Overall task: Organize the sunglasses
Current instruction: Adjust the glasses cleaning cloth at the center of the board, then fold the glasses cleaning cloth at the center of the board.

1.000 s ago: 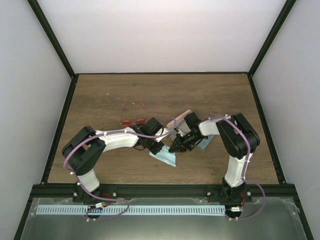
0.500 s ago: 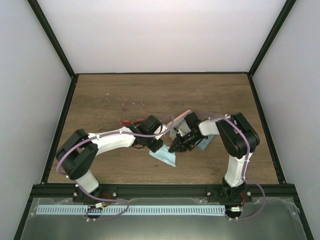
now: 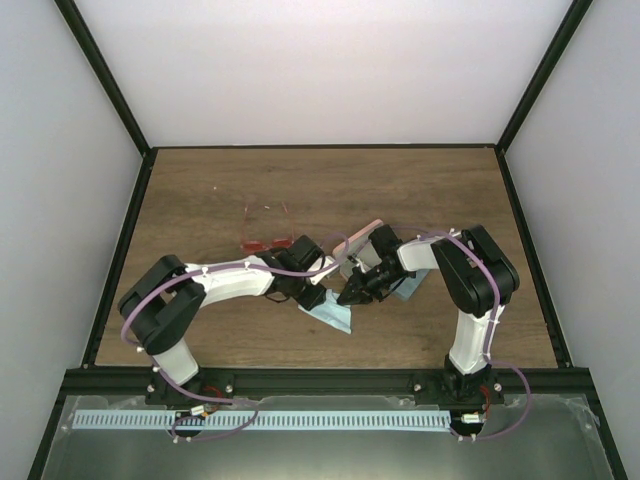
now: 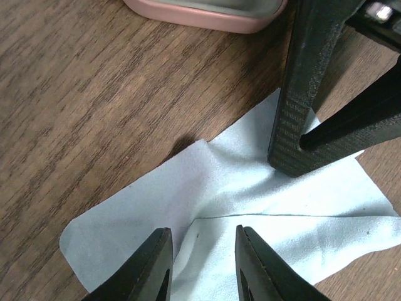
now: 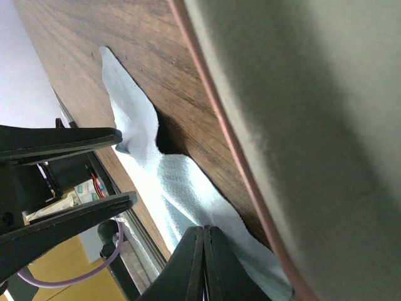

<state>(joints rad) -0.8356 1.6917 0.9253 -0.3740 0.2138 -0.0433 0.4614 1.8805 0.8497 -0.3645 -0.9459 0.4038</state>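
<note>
The sunglasses lie left of the counter's centre, lenses toward the near edge. Just right of them, the left end effector hovers over a light blue cloth, fingers slightly parted and empty. The right end effector, closed, presses its tips on that cloth, beside a pink case.

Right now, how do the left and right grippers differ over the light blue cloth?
The left gripper has its fingers apart, cloth showing between them; the right gripper has its fingers shut. The right gripper's tips rest on the cloth; whether the left gripper's touch it I cannot tell. Both point down at the same cloth.
</note>
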